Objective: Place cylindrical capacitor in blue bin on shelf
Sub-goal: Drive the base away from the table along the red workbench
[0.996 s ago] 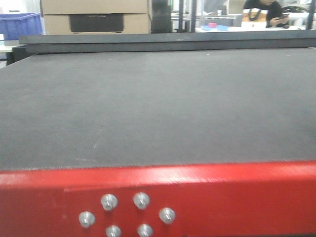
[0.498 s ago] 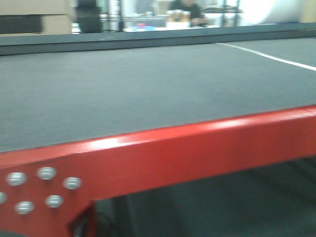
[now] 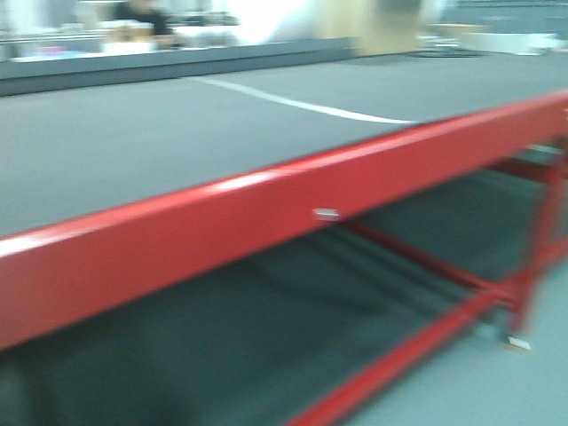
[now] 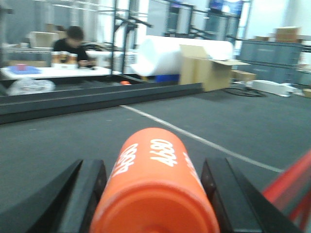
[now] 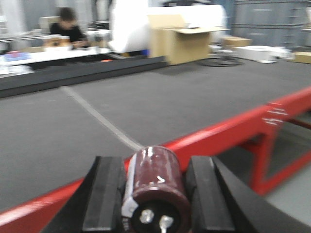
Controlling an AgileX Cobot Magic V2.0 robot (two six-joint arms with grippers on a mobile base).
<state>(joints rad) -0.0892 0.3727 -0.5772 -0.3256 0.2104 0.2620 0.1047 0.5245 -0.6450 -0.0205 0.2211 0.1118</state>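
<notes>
The right gripper [image 5: 154,170] clamps the dark maroon cylindrical capacitor [image 5: 156,187] at 6 o'clock, its terminals facing the camera and the red-framed workbench [image 5: 218,133] beyond it. The left gripper [image 4: 153,174] grasps an orange cylinder [image 4: 150,199] marked 4680, also at 6 o'clock.

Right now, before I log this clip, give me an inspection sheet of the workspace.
Surface: dark felt tabletop, red frame, white line across it.
Job's things: maroon capacitor; shelf, blue bin not seen.
Clutter: small boxes, white items on the far tabletop.
Grippers: right gripper shut on the capacitor; left gripper shut on orange cylinder marked 4680.
Cables: black cable on the far tabletop.
Surroundings: seated person, cardboard box, white roll beyond the table; front view blurred.
</notes>
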